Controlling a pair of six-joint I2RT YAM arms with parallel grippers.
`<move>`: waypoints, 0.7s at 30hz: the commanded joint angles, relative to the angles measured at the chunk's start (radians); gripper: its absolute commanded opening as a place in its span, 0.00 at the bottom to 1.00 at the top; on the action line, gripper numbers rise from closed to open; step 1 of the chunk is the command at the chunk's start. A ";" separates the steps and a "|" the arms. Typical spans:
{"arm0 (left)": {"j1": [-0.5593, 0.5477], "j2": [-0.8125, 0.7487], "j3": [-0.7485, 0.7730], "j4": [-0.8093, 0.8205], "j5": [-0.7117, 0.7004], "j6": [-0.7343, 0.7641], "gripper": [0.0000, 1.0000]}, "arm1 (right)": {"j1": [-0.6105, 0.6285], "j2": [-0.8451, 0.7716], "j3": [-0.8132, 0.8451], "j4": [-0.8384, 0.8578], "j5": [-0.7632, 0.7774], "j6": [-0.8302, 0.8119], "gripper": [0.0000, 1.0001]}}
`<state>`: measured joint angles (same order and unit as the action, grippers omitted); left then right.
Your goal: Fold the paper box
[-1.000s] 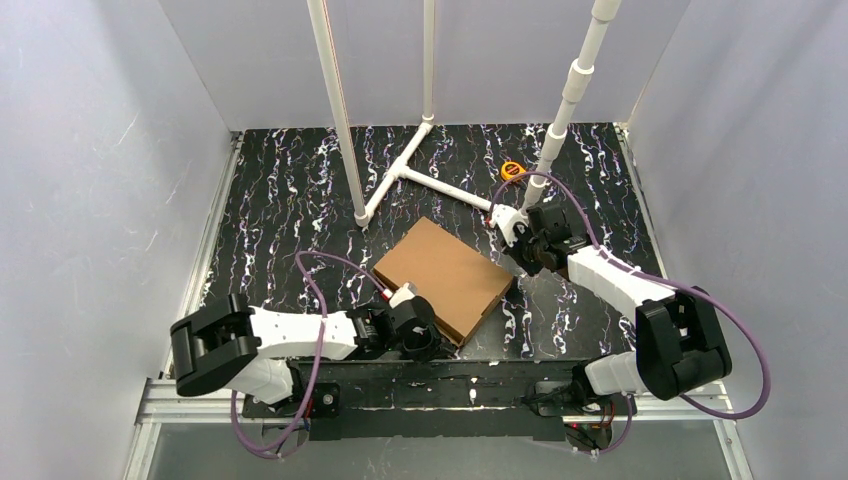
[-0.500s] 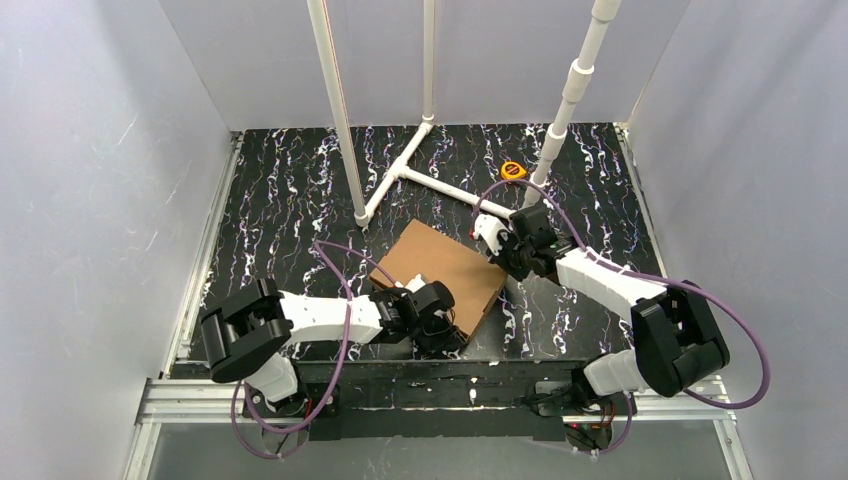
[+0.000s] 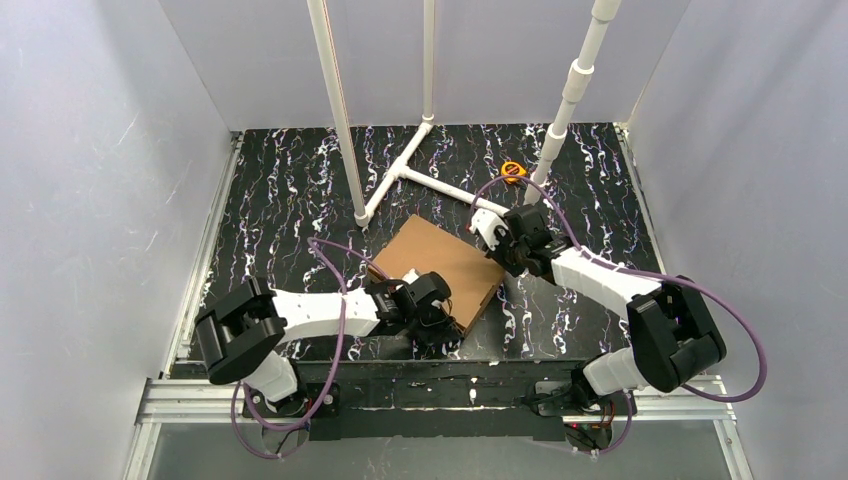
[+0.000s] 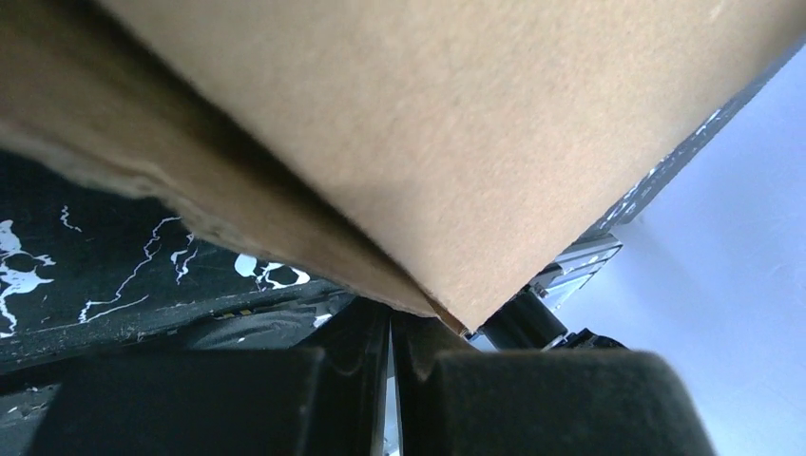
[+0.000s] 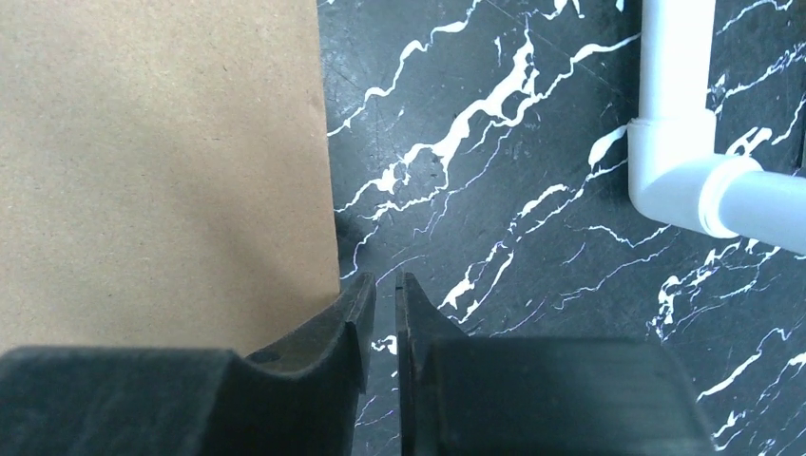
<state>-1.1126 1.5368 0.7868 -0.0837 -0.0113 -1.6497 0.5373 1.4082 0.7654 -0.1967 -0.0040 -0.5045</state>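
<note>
box: paper box (image 3: 445, 268), plain brown cardboard, lies flat mid-table, turned so its corners point toward and away from the arms. Top face blank brown, no print to read.
box near corner: sits just above the L fingertips in the L wrist view, the edge layers showing there; whether it touches them I can't tell.
L pincer: left gripper (image 3: 447, 328) at the box's near corner, jaws pressed together with only a hairline slit, nothing seen between them.
R pincer: right gripper (image 5: 385, 285) at the box's far-right edge, jaws narrow, small gap, nothing in it. One finger overlaps the box edge, the other is over bare table.
table: black table top (image 3: 280, 200) w/ white marble-like veins.
pipes: white pipe frame (image 3: 420, 175) behind the box, elbow joint close to the R pincer.
orange item: small round orange thing (image 3: 513, 170) by the far-right pipe foot, too small to read any label.
walls: pale grey panels (image 3: 100, 200) round the table.
</note>
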 commanded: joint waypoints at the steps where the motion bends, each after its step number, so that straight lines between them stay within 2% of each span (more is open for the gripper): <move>1: 0.031 -0.099 -0.001 0.090 -0.081 0.027 0.03 | -0.004 0.019 0.016 -0.056 -0.076 0.092 0.24; 8: 0.016 -0.158 -0.135 0.023 0.039 0.004 0.04 | -0.008 0.028 0.017 -0.053 -0.093 0.114 0.25; 11: -0.012 -0.176 -0.153 -0.021 0.026 -0.030 0.05 | -0.008 0.039 0.020 -0.057 -0.111 0.119 0.25; 16: -0.036 -0.141 -0.057 -0.203 0.036 -0.056 0.07 | -0.008 0.050 0.021 -0.058 -0.119 0.123 0.25; 21: -0.049 -0.073 0.032 -0.267 0.010 -0.061 0.07 | -0.008 0.052 0.022 -0.058 -0.122 0.125 0.25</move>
<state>-1.1530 1.4296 0.7425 -0.2398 0.0296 -1.6928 0.5240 1.4578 0.7658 -0.2440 -0.1020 -0.3946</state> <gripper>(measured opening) 0.070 0.250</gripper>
